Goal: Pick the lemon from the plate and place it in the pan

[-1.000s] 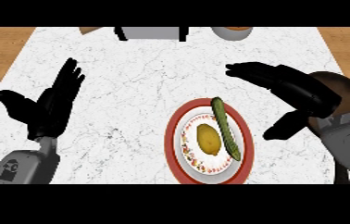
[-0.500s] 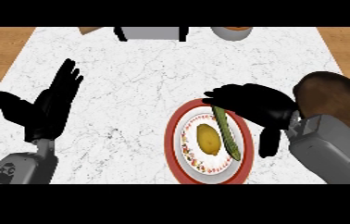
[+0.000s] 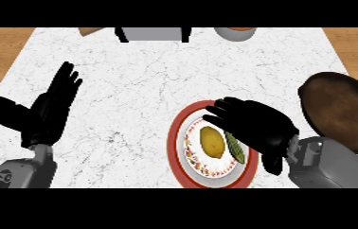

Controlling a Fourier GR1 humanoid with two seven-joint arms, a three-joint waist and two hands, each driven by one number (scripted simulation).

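The right hand [image 3: 260, 127] hovers over the plate [image 3: 174, 143], fingers [image 3: 218, 112] apart and holding nothing, just right of the lemon [image 3: 211, 141]. The pan [image 3: 334, 107] sits behind the hand. The left hand [image 3: 50, 107] rests open on the counter [image 3: 174, 76].

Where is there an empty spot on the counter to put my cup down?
Bare marble lies between the left hand and the plate, and above the plate. The right side is crowded: right hand over the plate, pan beside it.
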